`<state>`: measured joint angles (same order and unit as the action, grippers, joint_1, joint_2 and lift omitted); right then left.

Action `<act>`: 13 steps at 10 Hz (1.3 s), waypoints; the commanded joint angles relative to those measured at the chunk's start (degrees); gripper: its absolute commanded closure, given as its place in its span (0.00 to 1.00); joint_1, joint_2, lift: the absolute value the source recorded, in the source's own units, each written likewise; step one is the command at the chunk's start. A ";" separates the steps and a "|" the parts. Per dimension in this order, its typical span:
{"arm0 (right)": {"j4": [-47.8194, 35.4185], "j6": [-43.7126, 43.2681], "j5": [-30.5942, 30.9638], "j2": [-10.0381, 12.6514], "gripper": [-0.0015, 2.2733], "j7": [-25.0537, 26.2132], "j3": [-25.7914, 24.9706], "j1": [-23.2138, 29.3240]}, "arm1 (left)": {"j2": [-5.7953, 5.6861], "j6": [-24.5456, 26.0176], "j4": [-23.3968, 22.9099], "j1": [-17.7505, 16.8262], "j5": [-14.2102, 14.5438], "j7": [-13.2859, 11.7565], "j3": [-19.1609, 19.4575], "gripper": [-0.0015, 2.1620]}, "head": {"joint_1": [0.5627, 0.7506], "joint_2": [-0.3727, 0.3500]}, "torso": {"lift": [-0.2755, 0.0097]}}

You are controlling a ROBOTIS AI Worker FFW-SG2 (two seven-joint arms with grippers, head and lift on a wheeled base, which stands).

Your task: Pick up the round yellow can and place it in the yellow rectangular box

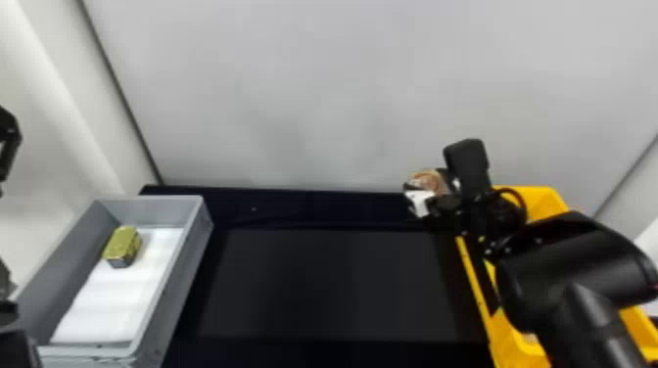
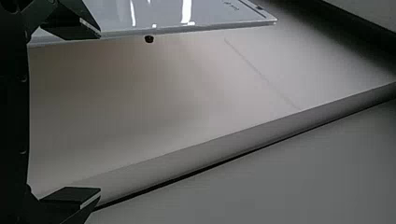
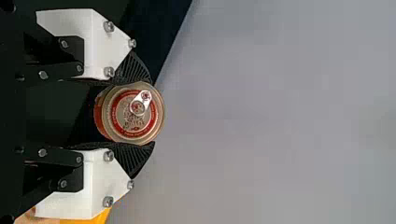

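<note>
Snugly, the can sits gripped inside the right claw.

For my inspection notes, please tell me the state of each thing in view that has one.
Round can: gripped, top sealed, pull tab flat
Right gripper: closed on the can
Left gripper: open, empty
Yellow rectangular box: open-topped, partly hidden
Gray bin: open-topped
Yellow-topped block: resting inside the gray bin
</note>
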<state>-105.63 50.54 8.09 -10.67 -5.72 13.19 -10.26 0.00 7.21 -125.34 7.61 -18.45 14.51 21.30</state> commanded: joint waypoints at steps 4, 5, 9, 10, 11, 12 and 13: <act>-7.39 2.83 4.57 -0.23 0.31 0.45 -10.20 3.14 | 0.15 0.26 -0.08 0.13 0.25 -0.09 1.03 0.05 | 0.70 0.53 | 0.76; -8.62 3.18 4.93 -0.23 0.31 1.06 -11.95 3.67 | 0.15 0.35 -0.08 0.13 0.25 -0.09 0.94 0.05 | 0.70 0.53 | 0.76; -11.26 4.24 6.42 -0.32 0.31 2.56 -19.87 8.24 | 0.15 0.35 0.01 0.04 0.43 -0.26 1.29 0.05 | 0.70 0.53 | 0.76; -11.35 4.24 6.33 -0.41 0.31 2.47 -21.97 9.38 | 0.15 0.26 0.01 0.04 0.43 -0.35 1.29 0.05 | 0.70 0.53 | 0.76; -11.08 4.06 6.33 -0.32 0.31 2.38 -22.94 10.26 | 0.15 0.26 0.01 0.04 0.43 -0.35 1.21 0.05 | 0.70 0.53 | 0.76; -10.12 3.80 5.72 -0.32 0.31 2.29 -24.08 11.05 | 0.15 0.26 0.01 0.04 0.43 -0.35 1.12 0.05 | 0.70 0.53 | 0.76; -9.06 3.54 5.28 -0.41 0.31 2.12 -25.23 11.93 | 0.15 0.26 -0.08 0.13 0.43 -0.35 1.12 0.05 | 0.70 0.53 | 0.76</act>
<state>-116.00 54.46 14.03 -11.02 -3.41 -10.47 0.54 0.00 7.47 -125.38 7.65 -18.02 14.19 22.50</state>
